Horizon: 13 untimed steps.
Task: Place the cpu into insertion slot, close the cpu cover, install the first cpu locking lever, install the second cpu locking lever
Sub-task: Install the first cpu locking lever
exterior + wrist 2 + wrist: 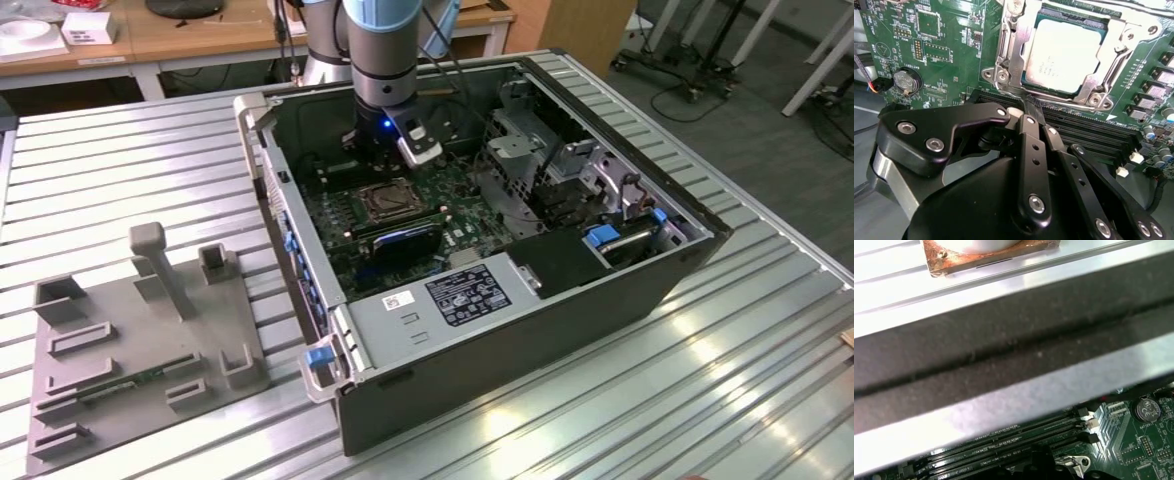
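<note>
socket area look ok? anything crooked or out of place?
Nothing stands out. In the second wrist view the cpu lies flat and square in the insertion slot, with the cpu cover down around it. The gripper sits at the socket's edge beside the memory slots. No visible damage on the green board.

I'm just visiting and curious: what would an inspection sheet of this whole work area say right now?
Surface: ribbed metal table carrying an open computer case.
Job's things: cpu lies in the insertion slot; cpu cover lies down around it.
Clutter: grey fixture plate with upright blocks beside the case.
Grippers: gripper poised at the socket's edge, by the memory slots.
Cables: dark cables run down along the arm.
Surroundings: wooden desks behind; grey floor.
</note>
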Each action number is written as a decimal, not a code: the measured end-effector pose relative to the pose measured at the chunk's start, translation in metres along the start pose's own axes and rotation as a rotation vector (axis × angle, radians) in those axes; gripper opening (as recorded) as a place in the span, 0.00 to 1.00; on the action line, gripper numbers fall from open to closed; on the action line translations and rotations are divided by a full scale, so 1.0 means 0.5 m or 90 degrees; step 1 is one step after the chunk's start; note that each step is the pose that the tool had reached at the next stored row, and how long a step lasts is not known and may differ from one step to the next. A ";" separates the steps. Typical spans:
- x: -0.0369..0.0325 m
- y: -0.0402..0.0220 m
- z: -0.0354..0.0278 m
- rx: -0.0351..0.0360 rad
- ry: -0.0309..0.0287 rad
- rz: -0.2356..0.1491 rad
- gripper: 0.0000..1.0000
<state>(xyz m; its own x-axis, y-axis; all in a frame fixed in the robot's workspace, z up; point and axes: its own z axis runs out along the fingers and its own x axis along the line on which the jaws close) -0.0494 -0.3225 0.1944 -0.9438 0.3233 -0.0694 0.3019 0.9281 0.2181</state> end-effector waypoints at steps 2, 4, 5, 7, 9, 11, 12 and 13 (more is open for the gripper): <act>0.000 0.000 0.000 0.0001 0.0000 0.000 0.11; 0.000 0.001 0.000 0.0000 0.0000 0.000 0.11; 0.000 0.001 0.000 0.0001 0.0000 0.000 0.11; 0.000 0.001 0.000 0.0000 0.0000 0.000 0.11; 0.000 0.001 0.000 -0.0001 0.0000 0.000 0.11; 0.000 0.001 0.000 -0.0001 0.0000 0.000 0.11; 0.000 0.001 0.000 0.0000 0.0000 0.000 0.11; 0.000 0.001 0.000 0.0000 0.0000 0.000 0.11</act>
<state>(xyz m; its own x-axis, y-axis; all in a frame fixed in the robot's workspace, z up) -0.0494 -0.3219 0.1943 -0.9438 0.3233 -0.0694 0.3018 0.9281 0.2181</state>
